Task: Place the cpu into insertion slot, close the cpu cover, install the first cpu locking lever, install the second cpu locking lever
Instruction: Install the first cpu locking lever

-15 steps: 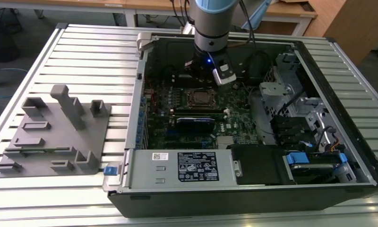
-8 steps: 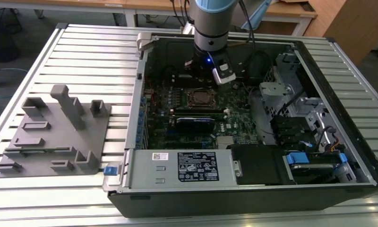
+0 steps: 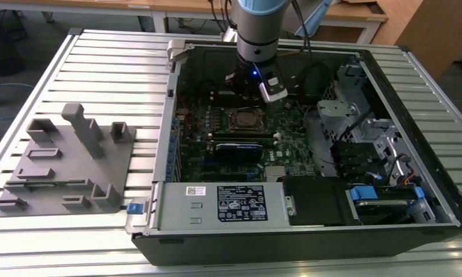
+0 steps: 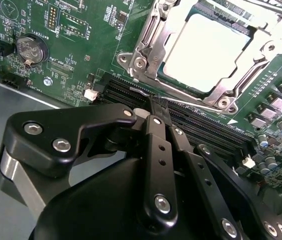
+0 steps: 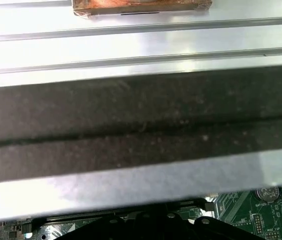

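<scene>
Ribbed silvery aluminium makes up the slatted work table point(image 3: 100, 57), on which lies the open black-and-grey metal computer case point(image 3: 293, 231), its side panel off and the green printed circuit motherboard point(image 3: 281, 147) facing up. Beside the case, well apart from the gripper, stands a grey plastic fixture tray with upright blocks point(image 3: 65, 158). The blue-and-grey robot arm point(image 3: 258, 26) reaches down into the case, and the black two-fingered gripper point(image 4: 159, 102) hangs over the board just beside the socket, touching nothing; its slim black fingers point(image 4: 153, 112) are pressed together with nothing between them. Directly beyond the fingertips, in the second wrist view, sits the small square insertion slot with its silvery rim point(image 4: 145, 52), and the flat square cpu with a dull silver-grey top point(image 4: 208, 52) already lies seated in it. The thin square silvery cpu cover frame point(image 4: 240, 80) lies down flat around the chip, its window showing the metal top. Between fingertips and socket run long narrow black memory slots point(image 4: 200, 127). Off to one side of the gripper a round silver coin-cell battery point(image 4: 31, 50) sits in its holder.
</scene>
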Tool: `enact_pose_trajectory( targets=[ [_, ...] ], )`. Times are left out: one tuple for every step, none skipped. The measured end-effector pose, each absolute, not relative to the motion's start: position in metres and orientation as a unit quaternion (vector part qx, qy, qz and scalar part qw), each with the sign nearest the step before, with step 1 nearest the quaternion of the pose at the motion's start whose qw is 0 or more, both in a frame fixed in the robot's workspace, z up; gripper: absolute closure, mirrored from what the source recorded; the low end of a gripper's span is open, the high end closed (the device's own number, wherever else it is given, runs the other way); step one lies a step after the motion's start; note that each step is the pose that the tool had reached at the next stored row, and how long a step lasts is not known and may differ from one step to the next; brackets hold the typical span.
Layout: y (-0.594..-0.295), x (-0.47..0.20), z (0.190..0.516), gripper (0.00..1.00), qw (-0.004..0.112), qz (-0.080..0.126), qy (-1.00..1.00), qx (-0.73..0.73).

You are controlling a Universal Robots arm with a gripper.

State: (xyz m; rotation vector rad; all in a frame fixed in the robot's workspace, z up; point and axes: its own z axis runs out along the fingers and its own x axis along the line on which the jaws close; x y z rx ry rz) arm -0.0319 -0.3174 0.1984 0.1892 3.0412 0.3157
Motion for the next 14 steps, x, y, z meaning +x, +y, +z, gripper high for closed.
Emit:
enact_pose_trajectory(
  targets=[
    [-0.3173,-0.0319,0.1982,0.89,0.039,0.103,0.992,0.062],
    [-0.3172,-0.0319,0.1981,0.89,0.039,0.102,0.992,0.062],
    [-0.3174,-0.0319,0.1981,0.89,0.039,0.1,0.992,0.062],
    [-0.3178,-0.032,0.1981,0.89,0.039,0.1,0.992,0.062],
    [-0.3184,-0.0319,0.1981,0.89,0.039,0.099,0.992,0.062],
    [-0.3191,-0.032,0.1981,0.89,0.039,0.098,0.993,0.062],
    [-0.3199,-0.0319,0.1981,0.89,0.039,0.097,0.993,0.061],
    [-0.3206,-0.0319,0.1981,0.89,0.04,0.097,0.993,0.061],
    [-0.3211,-0.032,0.198,0.89,0.04,0.096,0.993,0.061],
    [-0.3212,-0.032,0.198,0.89,0.04,0.095,0.993,0.062],
    [-0.3212,-0.0319,0.1979,0.89,0.04,0.095,0.993,0.061],
    [-0.3213,-0.0319,0.1977,0.89,0.04,0.094,0.993,0.061],
    [-0.3213,-0.0319,0.1975,0.89,0.04,0.093,0.993,0.061],
    [-0.3213,-0.0319,0.1973,0.89,0.04,0.093,0.993,0.061]
  ],
)
